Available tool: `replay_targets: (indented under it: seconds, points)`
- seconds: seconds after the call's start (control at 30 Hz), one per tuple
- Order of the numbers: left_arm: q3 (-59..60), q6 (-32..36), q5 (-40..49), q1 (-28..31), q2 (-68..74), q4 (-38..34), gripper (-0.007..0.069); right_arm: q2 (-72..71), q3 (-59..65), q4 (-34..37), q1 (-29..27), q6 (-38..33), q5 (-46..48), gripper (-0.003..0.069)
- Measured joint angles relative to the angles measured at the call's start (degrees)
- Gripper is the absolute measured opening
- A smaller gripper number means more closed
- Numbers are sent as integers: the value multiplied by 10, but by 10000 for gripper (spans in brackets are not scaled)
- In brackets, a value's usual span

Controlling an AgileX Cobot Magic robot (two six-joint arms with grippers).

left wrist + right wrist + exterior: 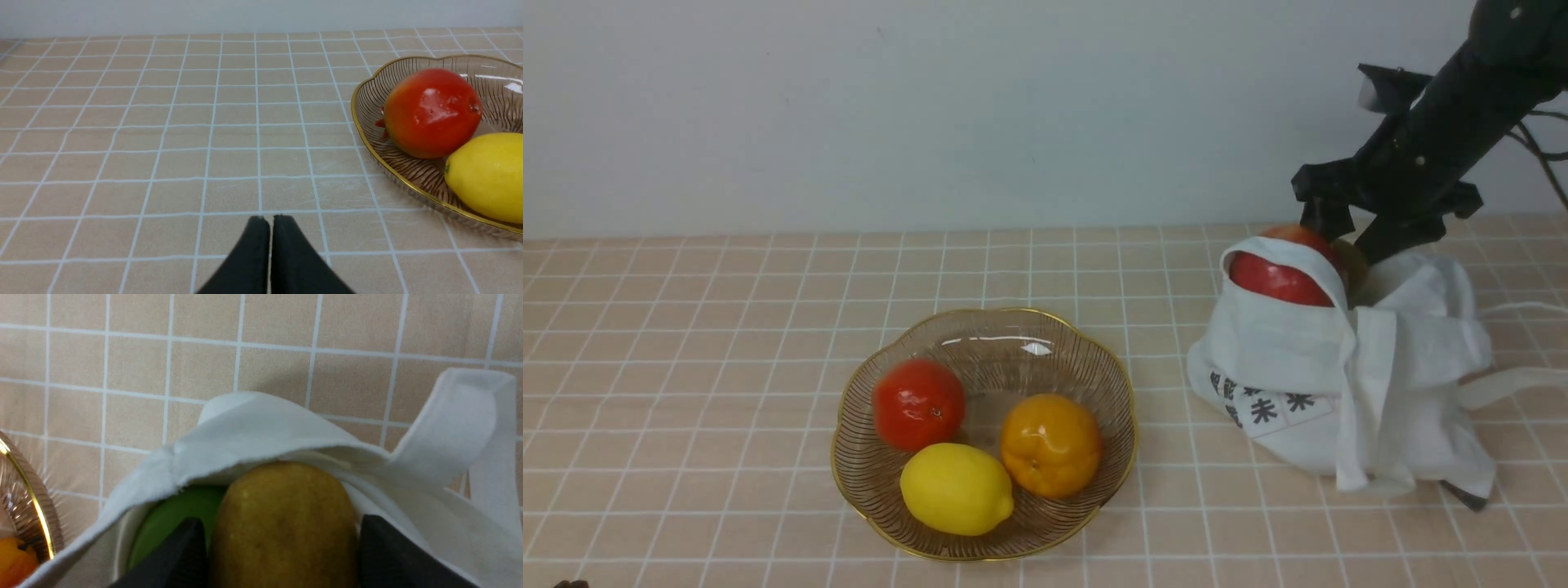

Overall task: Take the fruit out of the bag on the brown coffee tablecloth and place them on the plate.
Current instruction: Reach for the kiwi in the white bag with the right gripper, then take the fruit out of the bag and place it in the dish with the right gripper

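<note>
On the brown coffee tablecloth stands the plate holding a red pomegranate, an orange mandarin and a yellow lemon. To its right sits the white bag with a red apple showing at its mouth. My right gripper reaches into the bag, its fingers closing in on both sides of a lumpy brownish-yellow ball. A green surface lies beside the ball inside the bag. My left gripper hovers shut and empty over the cloth, left of the plate.
The bag's white straps trail to the right over the cloth. A pale wall rises behind the table. The plate's gold rim lies close to the bag in the right wrist view.
</note>
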Motion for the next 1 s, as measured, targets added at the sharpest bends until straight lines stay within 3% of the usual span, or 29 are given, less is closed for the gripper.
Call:
replay_targets:
  seconds: [0.4, 0.8, 1.0]
  points:
    - [0, 0, 0, 0, 0, 0, -8, -9, 0, -16, 2, 14, 1, 407]
    - [0, 0, 0, 0, 0, 0, -8, -162, 0, -14, 2, 7, 7, 407]
    - [0, 0, 0, 0, 0, 0, -8, -255, -1, 73, 12, -30, 13, 407]
